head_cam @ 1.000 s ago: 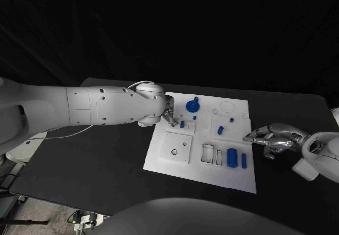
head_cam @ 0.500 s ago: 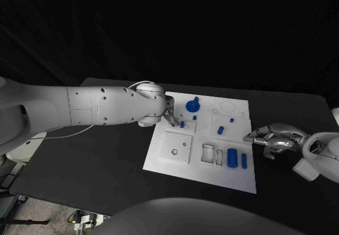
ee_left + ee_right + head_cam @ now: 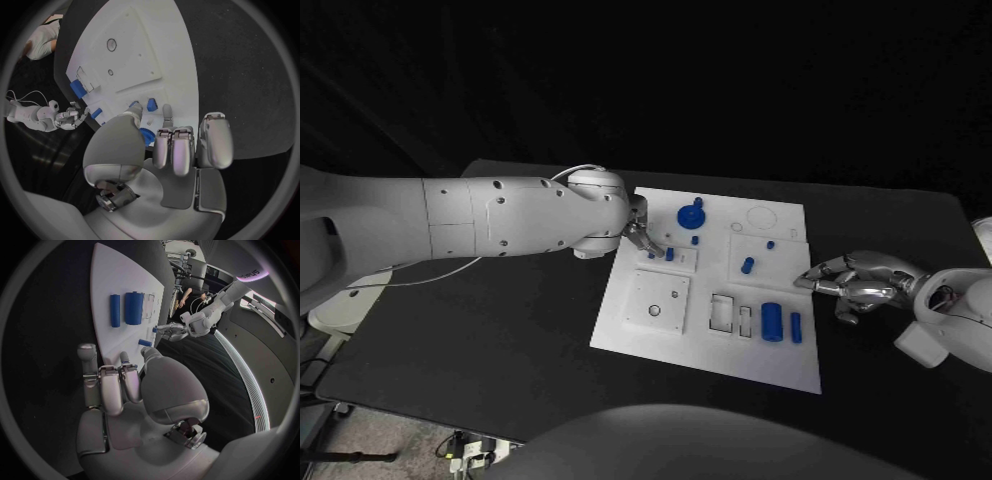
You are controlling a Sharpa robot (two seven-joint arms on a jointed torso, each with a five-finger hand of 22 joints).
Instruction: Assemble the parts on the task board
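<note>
The left hand [image 3: 640, 237] reaches over the task board [image 3: 668, 333], fingertips at a small blue peg [image 3: 669, 254] near its far left; whether it pinches the peg is unclear. The right hand [image 3: 860, 283], fingers loosely curled and holding nothing, hovers beside the board's right edge, near two blue cylinders [image 3: 782, 323]
</note>
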